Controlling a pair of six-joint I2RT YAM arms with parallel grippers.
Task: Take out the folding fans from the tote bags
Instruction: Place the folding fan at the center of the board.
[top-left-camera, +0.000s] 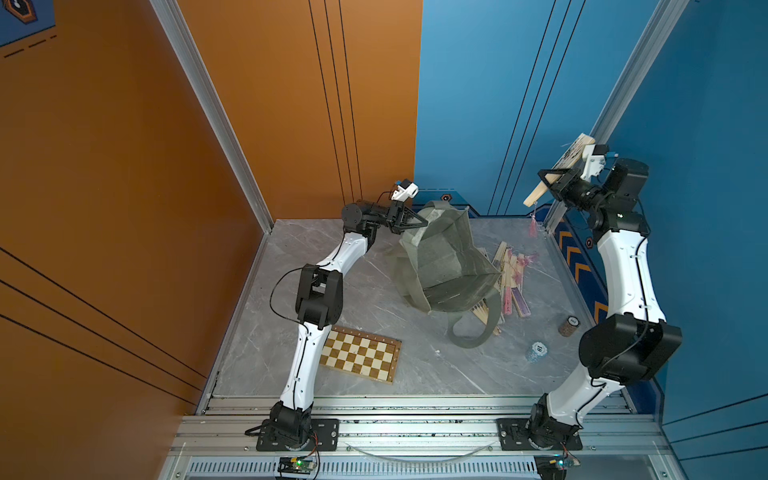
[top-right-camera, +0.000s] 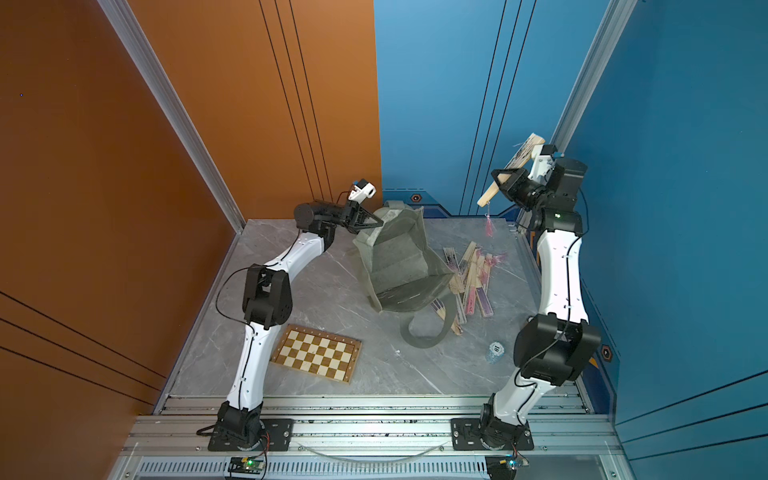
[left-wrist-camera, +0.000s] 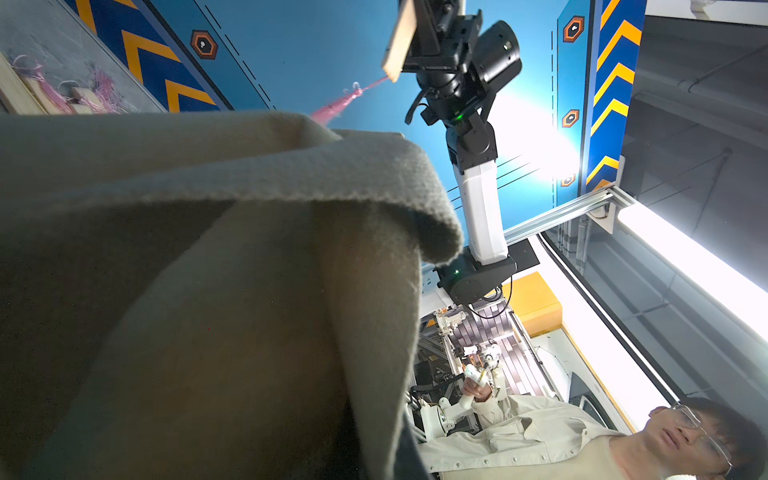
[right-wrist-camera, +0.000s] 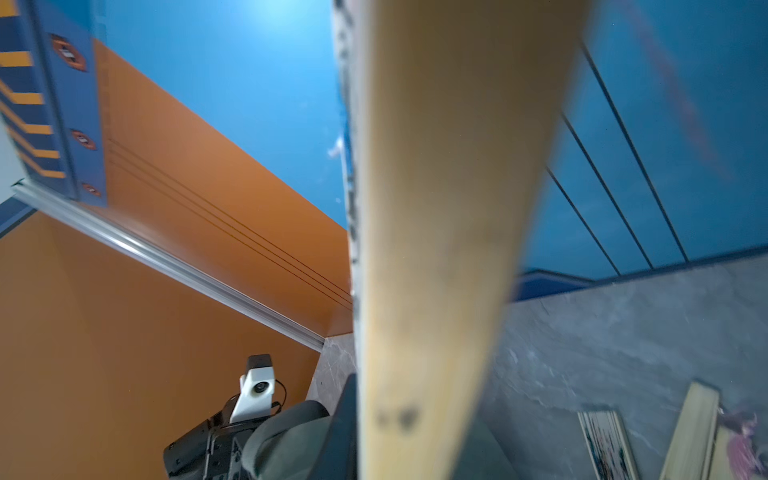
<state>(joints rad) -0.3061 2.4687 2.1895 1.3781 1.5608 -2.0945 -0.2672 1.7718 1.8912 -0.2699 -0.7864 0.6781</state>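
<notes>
My left gripper (top-left-camera: 422, 223) is pinching the tote bag (top-left-camera: 446, 262) rim mid-frame to prop it open. My right gripper (top-left-camera: 552, 183) is clamped on 1 fan (top-left-camera: 533, 195) at upper right, probably bound for the pile (top-left-camera: 513, 270).

Legible marks:
- Pale blue chip stack (top-left-camera: 536, 352), near right on the table: the top face reads "10".
- Brown cylinder (top-left-camera: 567, 327), just right of and beyond the chips: round label on top, characters too small to read.
- Hexagon emblem (top-left-camera: 446, 197) on the far blue wall's base strip: an icon only, no letters made out.
- Orange chevron stripes (top-left-camera: 566, 244) along the base of the right wall.
</notes>
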